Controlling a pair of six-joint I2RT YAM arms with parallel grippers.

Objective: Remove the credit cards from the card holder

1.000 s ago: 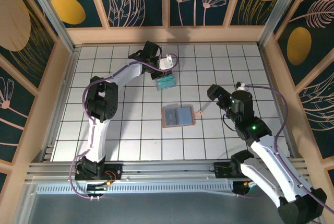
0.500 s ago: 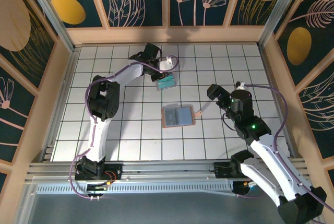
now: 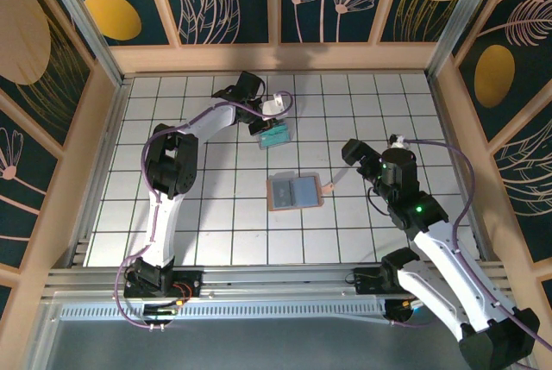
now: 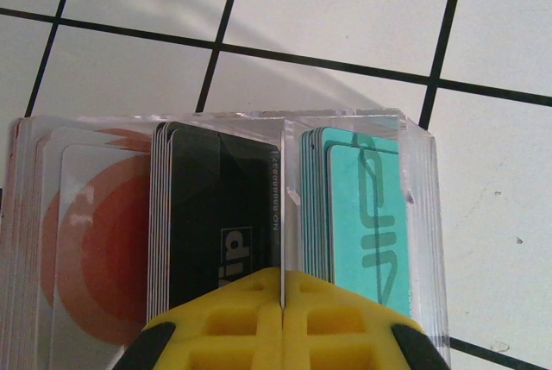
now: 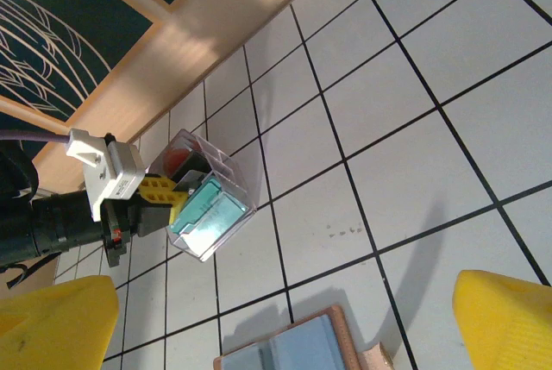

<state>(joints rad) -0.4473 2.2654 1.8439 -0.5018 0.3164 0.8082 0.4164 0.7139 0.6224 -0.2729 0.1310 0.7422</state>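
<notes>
- Card holder (image 3: pixel 295 191) is being seen lying open, between the wide-spread fingers (image 5: pixel 504 318) of right gripper (image 3: pixel 344 166), untouched.
- Clear box (image 3: pixel 276 136) is being pinched by tight-closed left gripper (image 4: pixel 283 294), well apart.

You see one card holder (image 3: pixel 294 191), one clear case (image 3: pixel 276 137), one red stack (image 4: pixel 86 241), one black stack (image 4: pixel 216 206), one teal stack (image 4: pixel 366 215).
</notes>
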